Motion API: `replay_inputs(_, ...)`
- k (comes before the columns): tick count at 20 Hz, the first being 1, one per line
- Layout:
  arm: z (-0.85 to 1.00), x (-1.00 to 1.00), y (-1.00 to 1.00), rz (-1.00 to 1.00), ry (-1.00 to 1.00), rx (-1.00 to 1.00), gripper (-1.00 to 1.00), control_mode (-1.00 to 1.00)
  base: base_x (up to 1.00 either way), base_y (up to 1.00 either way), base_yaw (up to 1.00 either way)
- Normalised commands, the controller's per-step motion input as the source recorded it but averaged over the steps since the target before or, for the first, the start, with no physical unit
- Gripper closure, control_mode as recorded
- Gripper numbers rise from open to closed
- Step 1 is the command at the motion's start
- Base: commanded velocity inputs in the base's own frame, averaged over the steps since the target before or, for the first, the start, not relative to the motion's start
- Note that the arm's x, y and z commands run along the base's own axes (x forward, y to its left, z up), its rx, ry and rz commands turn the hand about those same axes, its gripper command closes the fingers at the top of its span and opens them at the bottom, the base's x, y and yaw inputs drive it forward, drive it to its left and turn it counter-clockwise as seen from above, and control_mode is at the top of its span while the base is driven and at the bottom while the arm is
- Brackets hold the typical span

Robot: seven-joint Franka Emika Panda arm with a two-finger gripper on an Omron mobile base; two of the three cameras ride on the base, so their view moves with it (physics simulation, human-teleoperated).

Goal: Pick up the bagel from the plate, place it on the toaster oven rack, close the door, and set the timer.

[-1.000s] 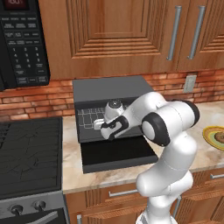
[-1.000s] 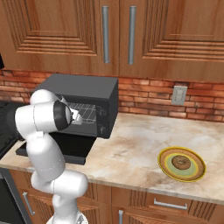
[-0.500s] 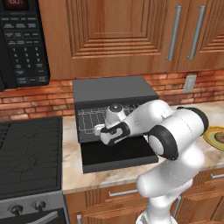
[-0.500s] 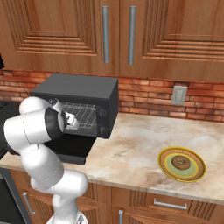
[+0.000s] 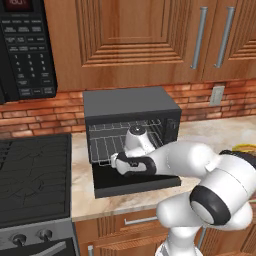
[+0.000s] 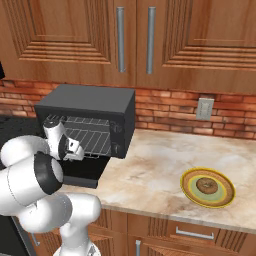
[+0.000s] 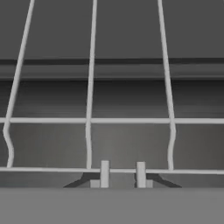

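The claw (image 5: pixel 116 163) sits at the front edge of the toaster oven rack (image 5: pixel 107 145), clenched on the small loop at the middle of the rack's front wire; in the hand view the two dark tips (image 7: pixel 122 180) stand close together either side of that loop (image 7: pixel 122 170). The door (image 5: pixel 135 180) lies folded down flat in front of the dark grey oven (image 6: pixel 90 107), so the rack's long axis runs side to side across the opening and its wires run back into the cavity. The bagel (image 6: pixel 206 185) rests untouched on the yellow plate (image 6: pixel 189 178), which lies on the bench (image 6: pixel 155 160) well apart from the oven, off to the robot's right. So the thing the task starts with lies far to the right of the claw, while the claw faces straight into the oven. My reading is that the rack has been drawn outward toward the robot, straight along its wires, before the arm swings right for the bagel.
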Motion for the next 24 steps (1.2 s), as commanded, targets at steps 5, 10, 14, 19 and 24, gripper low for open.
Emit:
replay_inputs(5, 0.00, -0.14, 0.02, 0.00, 0.05, 0.00, -1.00, -1.00, 0.00, 0.00, 0.00)
replay_inputs(10, 0.47, 0.02, 0.00, 0.00, 0.00, 0.00, -1.00, -1.00, 0.00, 0.00, 0.00)
replay_inputs(14, 1.00, -0.37, 0.00, 0.00, 0.00, 0.00, -1.00, -1.00, 0.00, 0.00, 0.00)
replay_inputs(19, 1.00, -0.65, -0.06, 0.00, 0.05, 0.00, -1.00, -1.00, 0.00, 0.00, 0.00)
replay_inputs(24, 0.76, -0.58, -0.69, 0.00, 0.08, 0.00, -1.00, -1.00, 0.00, 0.00, 0.00)
